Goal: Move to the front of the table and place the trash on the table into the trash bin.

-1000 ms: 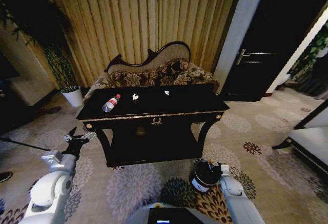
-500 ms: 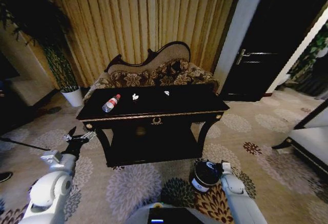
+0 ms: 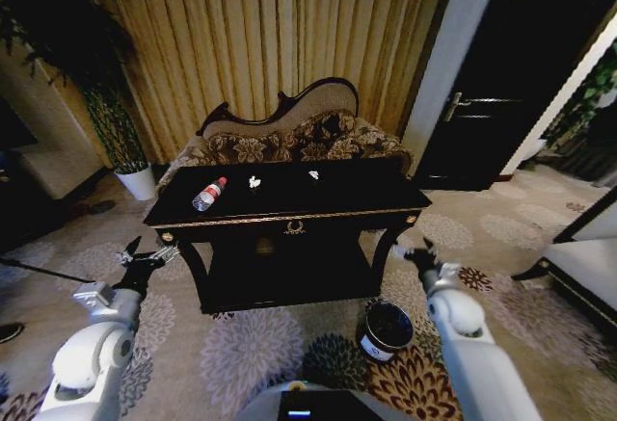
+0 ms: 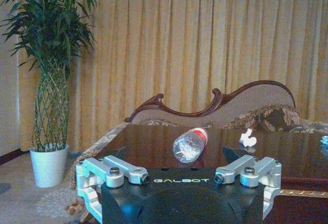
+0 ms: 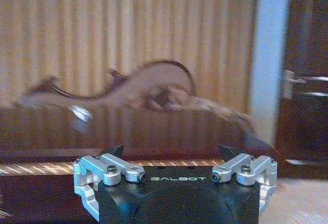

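Gold curtains and a carved sofa back the dark table (image 3: 289,211), where a clear bottle (image 3: 207,195) lies on its side at the left end, red cap pointing toward the far right, white scraps (image 3: 254,182) beside it. Left gripper (image 3: 145,259), jaws spread and empty, hovers off the table's near-left corner, below the bottle and nearer it. Right gripper (image 3: 416,253), also spread, hangs by the right leg, above the trash bin (image 3: 386,331) on the carpet.
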### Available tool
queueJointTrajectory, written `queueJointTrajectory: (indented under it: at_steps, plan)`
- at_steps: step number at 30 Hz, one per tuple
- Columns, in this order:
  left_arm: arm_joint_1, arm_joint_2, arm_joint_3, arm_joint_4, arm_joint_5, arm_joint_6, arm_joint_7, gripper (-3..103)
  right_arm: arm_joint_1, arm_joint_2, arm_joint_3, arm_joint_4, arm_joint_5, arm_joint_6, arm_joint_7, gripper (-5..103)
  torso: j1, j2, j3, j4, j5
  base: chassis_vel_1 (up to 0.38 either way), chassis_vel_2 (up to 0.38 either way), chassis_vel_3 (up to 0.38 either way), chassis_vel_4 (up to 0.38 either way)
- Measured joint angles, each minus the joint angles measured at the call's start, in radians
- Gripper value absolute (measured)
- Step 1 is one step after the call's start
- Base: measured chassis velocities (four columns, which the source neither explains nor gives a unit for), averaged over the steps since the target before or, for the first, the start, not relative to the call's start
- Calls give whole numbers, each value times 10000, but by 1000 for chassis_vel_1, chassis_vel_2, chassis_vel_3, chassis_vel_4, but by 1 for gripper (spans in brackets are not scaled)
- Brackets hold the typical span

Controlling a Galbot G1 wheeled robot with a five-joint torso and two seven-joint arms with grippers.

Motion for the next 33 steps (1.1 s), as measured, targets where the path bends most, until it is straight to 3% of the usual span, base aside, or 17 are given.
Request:
queueJointTrajectory:
  at_steps: [5, 9, 22, 33]
  plan:
    - [60, 25, -27, -81, 0, -122, -3, 100, -214, -446, -408, 1212, 1386, -298, 2, 100, 0, 0, 0, -1, 2, 0, 0, 0, 0]
    - [-25, 44, -11, -104, -3, -141, -2, 100, -67, -371, -747, 1340, 1929, -300, 2, 100, 0, 0, 0, -1, 3, 0, 0, 0, 0]
    - [-70, 13, 70, -106, 76, -137, 1, 100, 13, -102, -1016, 1006, 1803, 110, 0, 100, -3, 1, -1, -2, 3, -13, 12, 15, -15]
    - [-53, 1, 74, -124, 115, -113, 4, 100, 36, -138, -997, 981, 1734, 119, -1, 100, 3, -3, 1, 0, 1, -139, 141, 139, -140]
